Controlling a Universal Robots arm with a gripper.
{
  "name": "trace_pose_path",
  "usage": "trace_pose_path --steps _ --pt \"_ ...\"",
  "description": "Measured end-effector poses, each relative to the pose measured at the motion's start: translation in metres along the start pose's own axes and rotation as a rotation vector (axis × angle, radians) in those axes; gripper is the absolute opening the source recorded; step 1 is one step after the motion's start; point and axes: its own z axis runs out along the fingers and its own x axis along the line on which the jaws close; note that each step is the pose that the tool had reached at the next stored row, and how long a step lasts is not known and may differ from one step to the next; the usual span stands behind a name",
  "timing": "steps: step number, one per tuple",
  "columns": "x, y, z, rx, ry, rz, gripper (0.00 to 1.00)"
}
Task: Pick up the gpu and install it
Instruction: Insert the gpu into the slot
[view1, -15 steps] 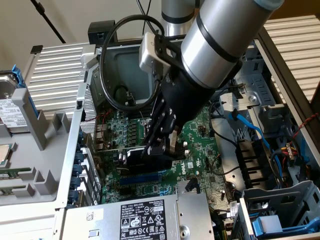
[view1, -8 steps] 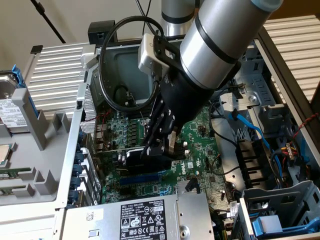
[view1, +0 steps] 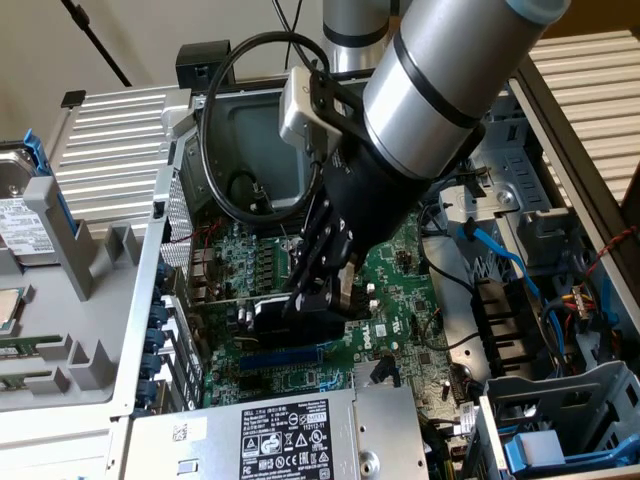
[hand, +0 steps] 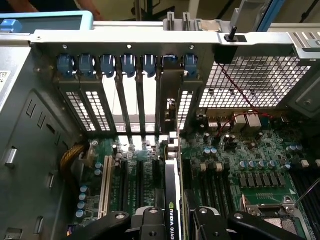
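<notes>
Item: gpu (hand: 171, 200), one. We log a thin card seen edge-on in the wrist view, black along its cooler face with white NVIDIA lettering near the fingers, and a silver end bracket (hand: 172, 95) standing upright in the case's rear slot row. In the exterior view the gpu (view1: 268, 312) shows as a black boxy block above a green card edge, standing upright over the motherboard's (view1: 400, 290) expansion slots, near the rear wall of the open computer case (view1: 150, 270).

Gripper (hand: 172, 220): one, its two black fingers pinched onto the gpu from either side. From outside, the gripper (view1: 318, 290) reaches down into the case.

Blue slot retention clips (hand: 107, 64): we count seven along the rear rail. Perforated slot covers (hand: 92, 107): at least three visible.

Blue expansion slot (view1: 280, 357): one, just beside the card, toward the power supply (view1: 285, 440). White slot (hand: 105, 187): one.

Black cable loop (view1: 225, 120): one, hanging from the arm.
</notes>
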Motion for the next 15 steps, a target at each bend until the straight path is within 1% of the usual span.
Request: trace_pose_path --steps 2,5,7,10,15 --pt "0.0005 -0.0002 0.0 -0.0003 -0.0003 0.0 0.26" --pt "0.001 -0.0028 -0.0018 -0.0022 -0.0002 0.0 0.26" --pt "0.0013 -0.005 -0.0032 -0.0047 -0.0001 0.0 0.26" --pt "0.0012 -0.0073 -0.0046 -0.0066 -0.0008 0.002 0.26" --pt "0.003 -0.0089 -0.0058 -0.0144 -0.0019 0.004 0.26"
